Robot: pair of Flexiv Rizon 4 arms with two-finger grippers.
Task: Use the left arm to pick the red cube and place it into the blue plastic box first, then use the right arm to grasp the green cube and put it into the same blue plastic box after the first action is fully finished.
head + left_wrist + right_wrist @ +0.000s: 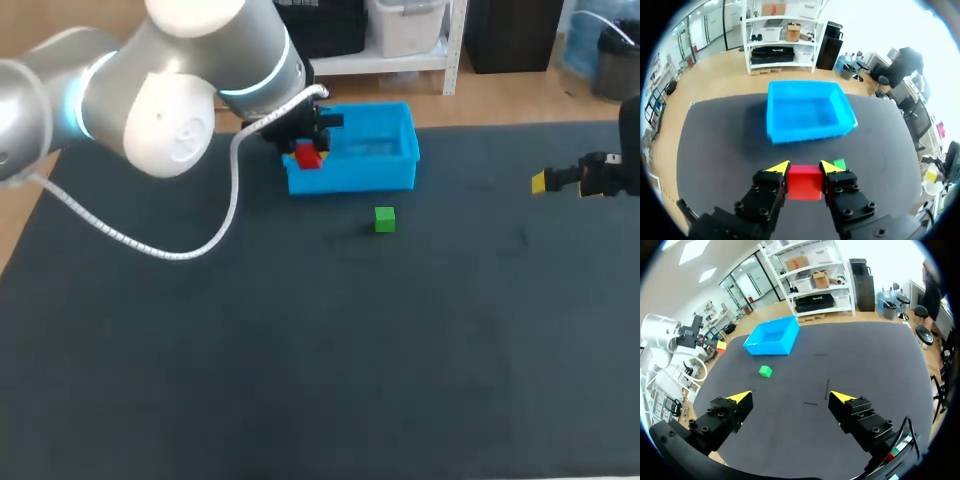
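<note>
Mat (300, 350) holds one green cube (385, 219), one box (360, 178); left gripper (804, 169) clamps one red cube (804, 183), seemingly aloft.

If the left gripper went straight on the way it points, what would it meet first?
Probably the blue plastic box, at its near wall; the left gripper, shut on the red cube, points there. Depth is unclear: the dark table mat might come first.

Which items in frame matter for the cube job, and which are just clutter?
In the job:
- red cube, gripped by the left gripper
- blue plastic box
- green cube
- right gripper, open

Just there:
- dark table
- white cable hanging from the left arm
</note>
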